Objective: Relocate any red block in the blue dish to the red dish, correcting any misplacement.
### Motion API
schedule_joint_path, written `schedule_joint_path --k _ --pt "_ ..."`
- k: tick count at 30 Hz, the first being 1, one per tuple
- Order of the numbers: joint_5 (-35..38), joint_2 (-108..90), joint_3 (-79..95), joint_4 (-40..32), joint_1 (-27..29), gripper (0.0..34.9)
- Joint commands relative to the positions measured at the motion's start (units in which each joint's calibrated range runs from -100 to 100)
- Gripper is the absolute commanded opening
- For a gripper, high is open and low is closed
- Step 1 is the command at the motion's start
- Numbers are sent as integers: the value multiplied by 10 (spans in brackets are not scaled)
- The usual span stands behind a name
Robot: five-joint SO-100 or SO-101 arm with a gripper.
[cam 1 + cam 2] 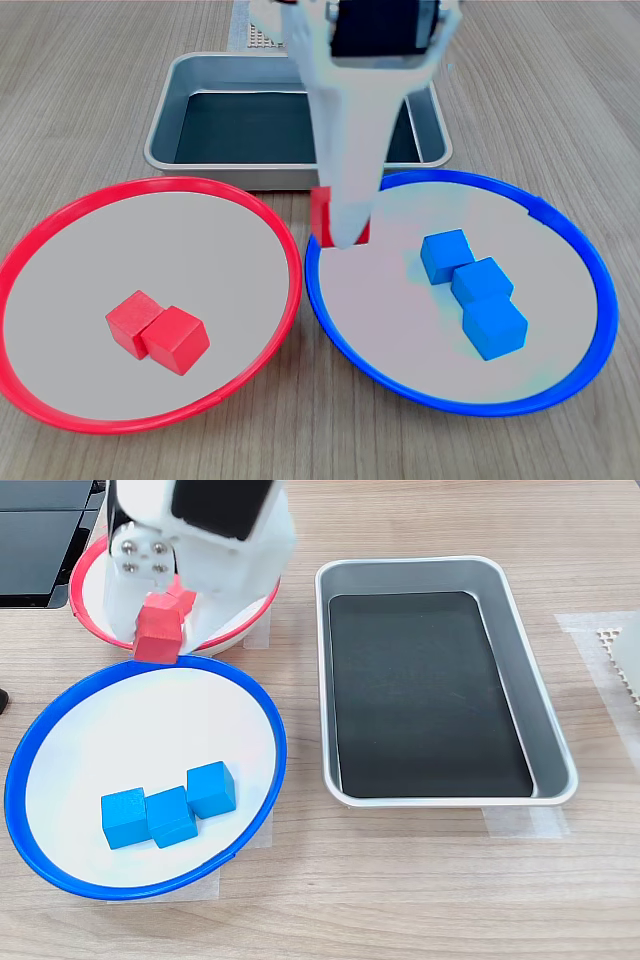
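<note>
The gripper (342, 232) is clamping the red block (158, 632), its white fingers (352, 160) closing narrowly on the cube. In the first exterior view the block is sitting at the blue dish (590, 262) rim nearest the red dish (285, 240); whether it is lifted clear of the rim cannot be told. Relative to the blue dish, three blue cubes (474, 290) are lying inside in a touching row, two red cubes (158, 331) are resting in the neighbouring red dish, and the metal tray (520, 630) is standing just beside it.
</note>
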Motion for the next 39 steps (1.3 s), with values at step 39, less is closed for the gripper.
schedule_joint_path --k 39 --pt "177 30 98 -120 133 4"
